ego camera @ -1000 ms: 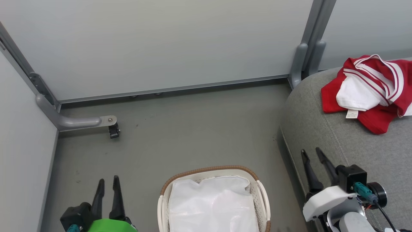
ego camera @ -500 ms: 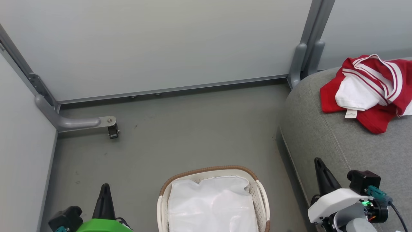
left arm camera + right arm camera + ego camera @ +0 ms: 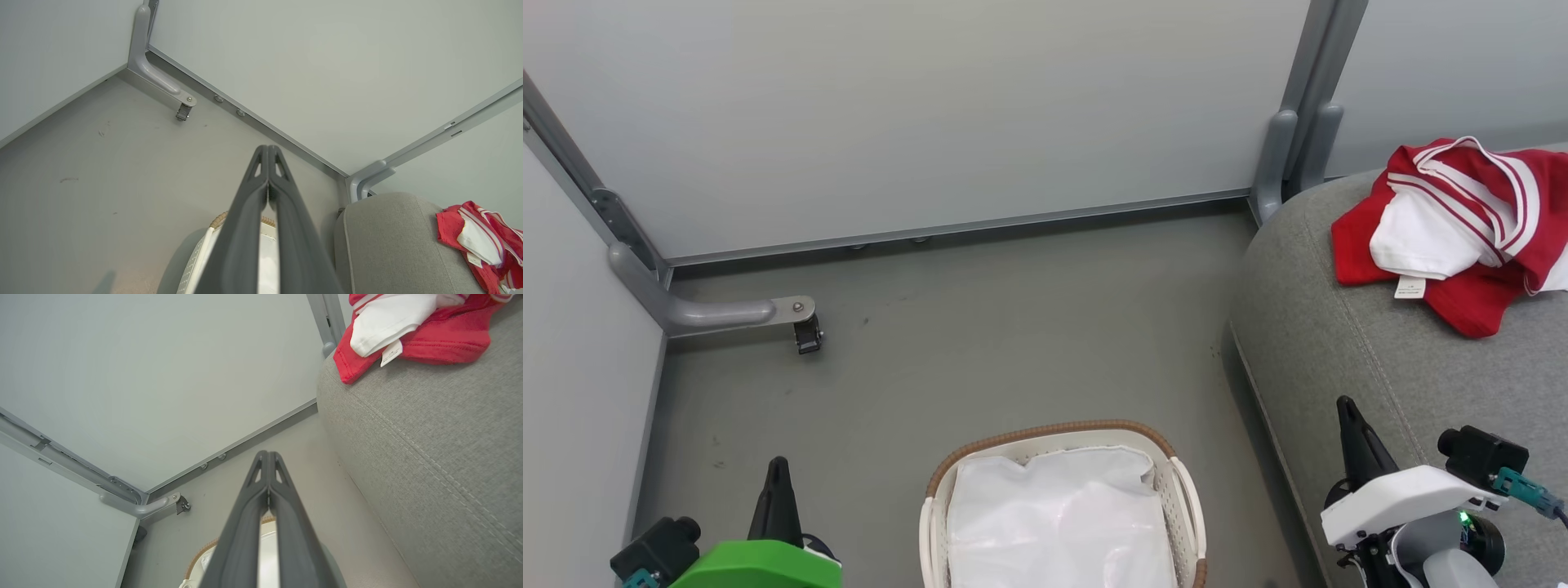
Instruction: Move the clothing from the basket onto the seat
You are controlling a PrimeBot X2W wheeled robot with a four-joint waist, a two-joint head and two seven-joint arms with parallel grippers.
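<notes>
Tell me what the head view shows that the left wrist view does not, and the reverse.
Head view adds the right end effector near the seat and most of the basket's bare white liner. Left wrist view adds the left end effector face-on, plainly shut. Both share the red clothing on the seat, the basket and the floor bracket.

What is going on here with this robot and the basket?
A two-armed robot is on a laundry job. The red and white clothing lies on the grey seat. The basket on the floor shows its white liner and no garment in the visible part. The left gripper and the right gripper are both shut and hold nothing, and the job does not look done.
</notes>
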